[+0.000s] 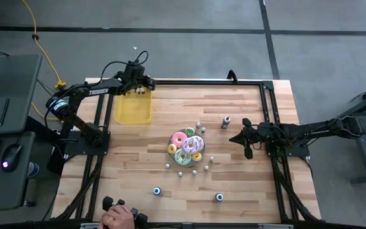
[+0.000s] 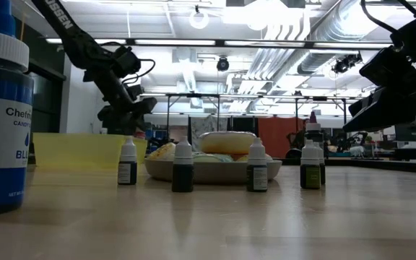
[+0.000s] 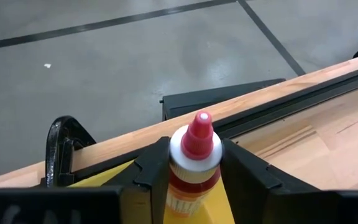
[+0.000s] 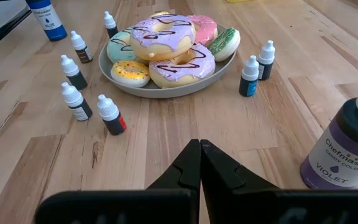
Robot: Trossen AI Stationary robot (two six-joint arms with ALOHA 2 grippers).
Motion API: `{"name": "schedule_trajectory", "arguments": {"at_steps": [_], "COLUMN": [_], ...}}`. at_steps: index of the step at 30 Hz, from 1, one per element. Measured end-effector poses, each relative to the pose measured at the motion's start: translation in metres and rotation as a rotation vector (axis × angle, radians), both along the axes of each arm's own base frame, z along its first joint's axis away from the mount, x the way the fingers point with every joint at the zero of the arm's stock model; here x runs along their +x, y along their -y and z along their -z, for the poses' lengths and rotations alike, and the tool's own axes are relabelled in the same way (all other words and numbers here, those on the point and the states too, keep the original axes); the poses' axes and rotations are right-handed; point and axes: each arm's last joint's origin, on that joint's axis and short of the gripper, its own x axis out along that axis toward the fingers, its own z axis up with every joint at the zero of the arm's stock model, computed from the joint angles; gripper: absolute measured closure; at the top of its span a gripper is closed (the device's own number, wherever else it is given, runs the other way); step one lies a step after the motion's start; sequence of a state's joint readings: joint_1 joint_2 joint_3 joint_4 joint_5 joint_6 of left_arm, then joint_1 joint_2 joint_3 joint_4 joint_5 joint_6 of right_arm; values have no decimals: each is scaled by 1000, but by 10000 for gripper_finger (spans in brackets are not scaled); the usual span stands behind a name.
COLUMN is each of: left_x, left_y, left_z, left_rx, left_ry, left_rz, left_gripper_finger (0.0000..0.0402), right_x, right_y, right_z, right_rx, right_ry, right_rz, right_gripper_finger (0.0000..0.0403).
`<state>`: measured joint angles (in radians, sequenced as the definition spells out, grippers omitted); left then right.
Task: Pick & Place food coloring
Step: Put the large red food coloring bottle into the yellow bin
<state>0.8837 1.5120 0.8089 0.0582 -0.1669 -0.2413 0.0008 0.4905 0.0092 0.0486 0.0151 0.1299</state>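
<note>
one food coloring bottle (image 3: 194,165) sits pinched in the left end effector (image 1: 140,84) over the yellow tray (image 1: 133,108) at the table's far left, upright, long axis vertical, red tip up. released off-centre, it could topple or miss. the right end effector (image 4: 200,163) waits pressed together near the doughnut plate (image 4: 166,87).

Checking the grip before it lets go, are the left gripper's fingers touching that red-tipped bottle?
Touching. The left wrist view shows both fingers pressed against the sides of the red-tipped bottle, with no gap, above the yellow bin.
</note>
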Motion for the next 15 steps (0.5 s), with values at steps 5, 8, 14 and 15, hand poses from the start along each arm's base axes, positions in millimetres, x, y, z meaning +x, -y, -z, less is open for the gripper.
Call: {"name": "schedule_trajectory", "arguments": {"at_steps": [5,8,14,15], "left_x": [0,0,0,0], "left_y": [0,0,0,0], "left_z": [0,0,0,-1], "left_rx": [2,2,7,14], "left_ry": [1,1,-9,-16], "left_rz": [0,0,8,15], "left_gripper_finger": [250,243,240,240], "right_x": [0,0,0,0], "right_y": [0,0,0,0], "right_z": [0,0,0,0], "right_rx": [0,0,0,0], "right_ry": [0,0,0,0], "right_rz": [0,0,0,0], "right_gripper_finger": [402,402,402,402]}}
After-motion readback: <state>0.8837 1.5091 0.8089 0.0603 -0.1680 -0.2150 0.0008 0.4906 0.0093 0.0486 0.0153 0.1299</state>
